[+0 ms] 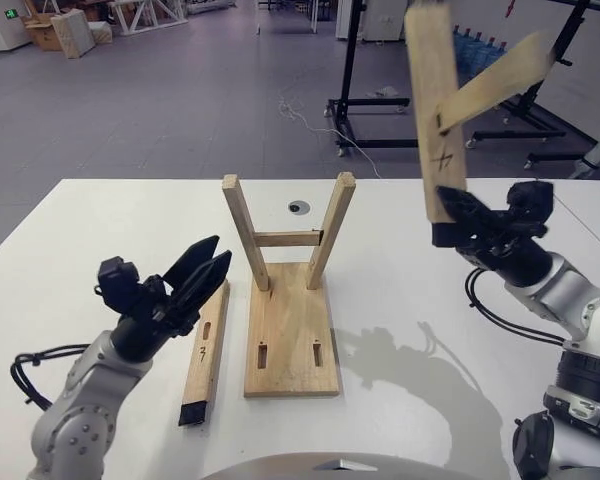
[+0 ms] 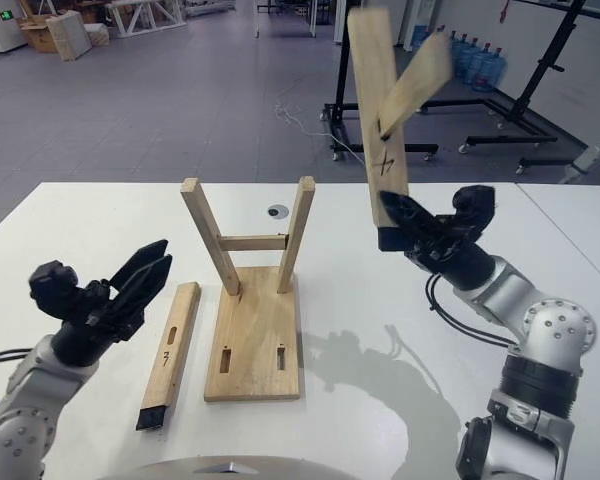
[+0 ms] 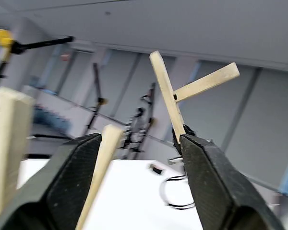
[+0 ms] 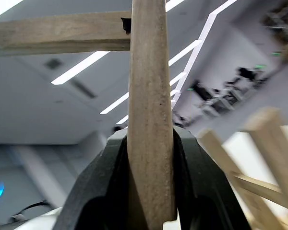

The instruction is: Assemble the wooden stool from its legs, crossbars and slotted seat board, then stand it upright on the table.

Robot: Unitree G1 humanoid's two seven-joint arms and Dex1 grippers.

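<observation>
Seat board [image 1: 290, 335]: lay flat on the white table [image 1: 100, 230], with two empty slots at its near end.
Standing legs: one leg [image 1: 245, 232] and a second [image 1: 332, 228] stood in the board's far end, splaying apart towards the top.
Crossbar [image 1: 288, 239]: ran level between those two legs, partway up from the board.
Loose leg [image 1: 207, 345]: lay flat just beside the board's left edge, roughly parallel to it and not touching it. Its dark-capped end was at the near side.
Right gripper [image 1: 455, 208]: was up off the table to the right of the board, jaws clamped on the lower end of a third leg.
Held leg [image 1: 435, 100]: stood almost upright, well above the board and to its right – another crossbar [image 1: 500, 80] stuck out of it and slanted up to the right.
Left gripper [image 1: 218, 250]: hung well above the table to the left of the board, near the loose leg's far end, jaws apart and holding nothing. It did not touch that leg.
</observation>
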